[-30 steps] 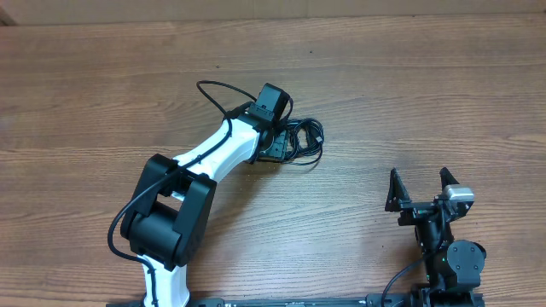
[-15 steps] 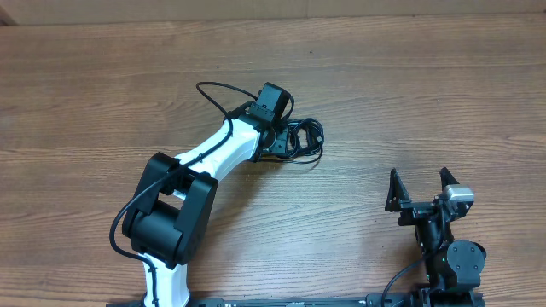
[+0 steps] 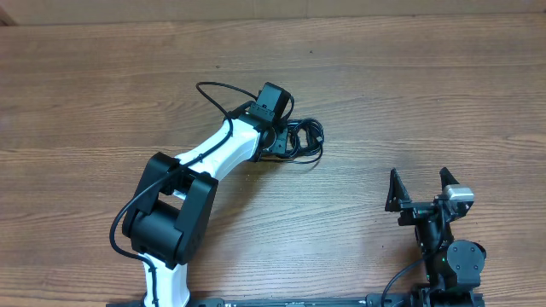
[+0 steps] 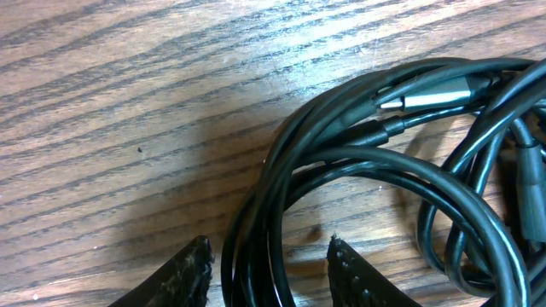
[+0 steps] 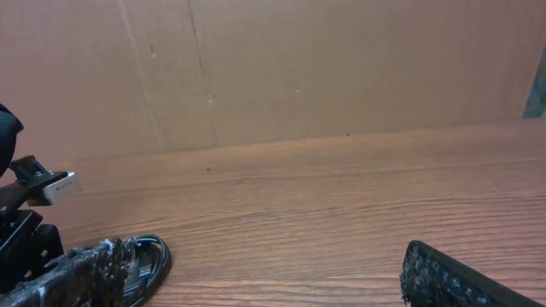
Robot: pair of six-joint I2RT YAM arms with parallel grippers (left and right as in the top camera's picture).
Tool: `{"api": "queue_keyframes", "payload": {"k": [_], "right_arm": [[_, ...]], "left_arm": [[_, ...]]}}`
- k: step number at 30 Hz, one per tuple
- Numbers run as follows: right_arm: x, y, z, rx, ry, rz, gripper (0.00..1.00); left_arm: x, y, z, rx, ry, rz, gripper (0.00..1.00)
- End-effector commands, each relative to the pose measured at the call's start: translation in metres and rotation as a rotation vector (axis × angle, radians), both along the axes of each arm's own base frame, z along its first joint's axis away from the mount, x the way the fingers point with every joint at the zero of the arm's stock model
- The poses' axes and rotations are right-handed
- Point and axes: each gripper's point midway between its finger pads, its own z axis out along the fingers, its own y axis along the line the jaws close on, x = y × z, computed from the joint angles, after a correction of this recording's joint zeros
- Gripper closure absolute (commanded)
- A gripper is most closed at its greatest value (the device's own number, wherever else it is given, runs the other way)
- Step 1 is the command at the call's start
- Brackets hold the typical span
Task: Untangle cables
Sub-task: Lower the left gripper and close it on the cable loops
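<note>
My left tool [image 4: 266, 260] straddles the cables [image 4: 299, 128] near the middle of the worktop [image 3: 409, 85], half-narrowed, nothing pinched yet. I judge this the grasping step: next, clamp one strand and draw it out. My right tool [image 3: 419, 189] hangs wide.

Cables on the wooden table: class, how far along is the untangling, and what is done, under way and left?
Done: nothing yet; the cables lie in one overlapping coil. In hand: the left claw straddles a few strands at the coil's edge, jaws apart, not pinching. Left: gripping, pulling each cord free and laying them apart; the right claw stands open, away from the coil.
</note>
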Motion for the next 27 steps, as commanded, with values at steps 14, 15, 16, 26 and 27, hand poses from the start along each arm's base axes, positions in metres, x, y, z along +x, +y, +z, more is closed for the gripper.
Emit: {"api": "queue_keyframes", "payload": {"k": [14, 15, 16, 26, 27], "right_arm": [[0.0, -0.001, -0.001, 0.004, -0.006, -0.009, 0.0], [0.0, -0.002, -0.001, 0.004, -0.006, -0.009, 0.0], [0.0, -0.002, -0.001, 0.004, -0.006, -0.009, 0.0], [0.0, -0.002, -0.001, 0.004, -0.006, -0.009, 0.0], [0.0, -0.002, -0.001, 0.003, -0.006, -0.009, 0.0]], "left_arm": [[-0.004, -0.004, -0.011, 0.006, 0.015, -0.003, 0.63], [-0.005, -0.004, -0.012, 0.007, 0.017, -0.003, 0.65], [-0.006, -0.003, -0.013, 0.009, 0.021, -0.003, 0.68], [-0.013, 0.001, -0.021, 0.019, 0.038, -0.003, 0.82], [-0.013, 0.001, -0.021, 0.019, 0.038, -0.002, 0.84]]}}
